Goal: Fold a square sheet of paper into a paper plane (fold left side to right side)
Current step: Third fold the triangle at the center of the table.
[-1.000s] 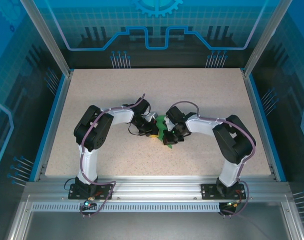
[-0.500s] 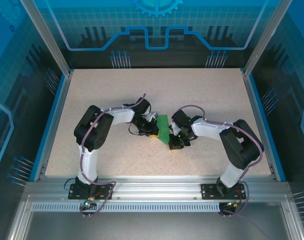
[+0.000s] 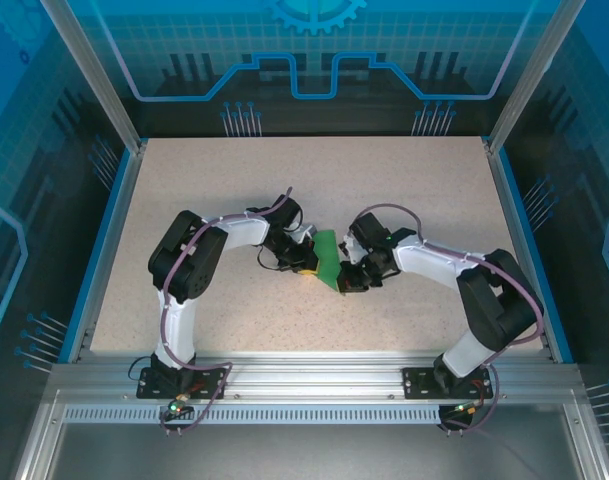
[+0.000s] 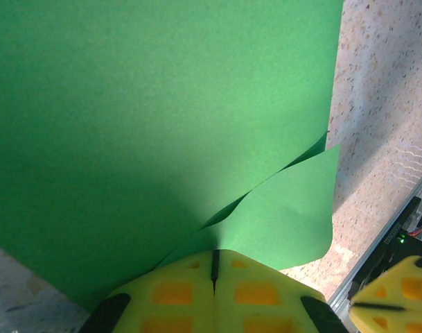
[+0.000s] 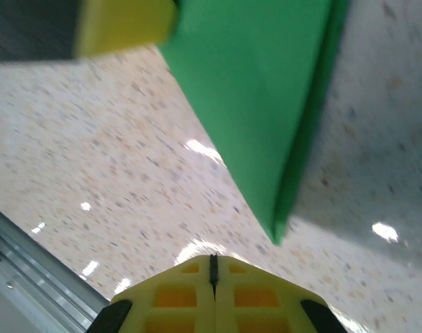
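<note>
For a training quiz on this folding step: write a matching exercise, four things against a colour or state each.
Things:
1. left gripper
2. right gripper
3. square sheet of paper
4. table

Colour or state:
A. speckled beige
B. shut, tips meeting the paper
C. green, folded over in layers
D. shut, tips over bare table just short of the paper's corner

Pairs: 1-B; 2-D; 3-C; 4-A
</note>
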`<move>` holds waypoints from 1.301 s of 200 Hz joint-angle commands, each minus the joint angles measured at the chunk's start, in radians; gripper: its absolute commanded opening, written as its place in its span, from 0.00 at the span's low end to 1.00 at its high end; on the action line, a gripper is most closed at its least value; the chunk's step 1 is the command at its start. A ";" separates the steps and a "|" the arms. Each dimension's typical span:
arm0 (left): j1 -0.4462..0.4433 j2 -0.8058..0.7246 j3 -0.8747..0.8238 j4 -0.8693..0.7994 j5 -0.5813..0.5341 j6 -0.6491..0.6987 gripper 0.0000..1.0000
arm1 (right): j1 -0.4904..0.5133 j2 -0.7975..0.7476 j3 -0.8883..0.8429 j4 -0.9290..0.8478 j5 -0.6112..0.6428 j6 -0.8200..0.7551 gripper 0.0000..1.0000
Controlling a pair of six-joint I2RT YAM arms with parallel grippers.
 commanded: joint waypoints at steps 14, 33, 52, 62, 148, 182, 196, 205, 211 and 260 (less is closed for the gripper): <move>-0.002 0.028 -0.010 -0.064 -0.093 0.003 0.00 | -0.006 0.098 0.067 0.044 -0.014 0.026 0.00; -0.003 0.027 -0.011 -0.064 -0.091 0.003 0.00 | -0.007 0.135 0.079 0.053 -0.010 0.036 0.00; -0.003 0.025 -0.010 -0.064 -0.091 0.003 0.00 | -0.009 0.167 0.084 0.039 0.004 0.037 0.00; -0.003 0.022 -0.010 -0.064 -0.090 0.003 0.00 | -0.011 0.179 0.080 0.033 0.013 0.042 0.00; -0.032 -0.134 -0.049 0.010 -0.072 0.028 0.09 | -0.048 0.214 0.009 0.017 0.044 0.048 0.00; -0.071 -0.187 -0.090 0.069 -0.041 0.032 0.08 | -0.049 0.216 0.005 0.023 0.038 0.040 0.00; -0.087 -0.178 -0.085 0.061 -0.037 0.030 0.07 | -0.049 0.219 0.005 0.023 0.037 0.039 0.00; -0.095 -0.163 -0.077 0.055 -0.032 0.033 0.07 | -0.049 0.222 0.005 0.024 0.035 0.038 0.00; -0.100 -0.154 -0.073 0.053 -0.031 0.034 0.06 | -0.049 0.223 0.005 0.026 0.033 0.038 0.00; -0.110 -0.087 -0.040 0.047 -0.025 0.038 0.05 | -0.049 0.223 0.007 0.027 0.026 0.039 0.00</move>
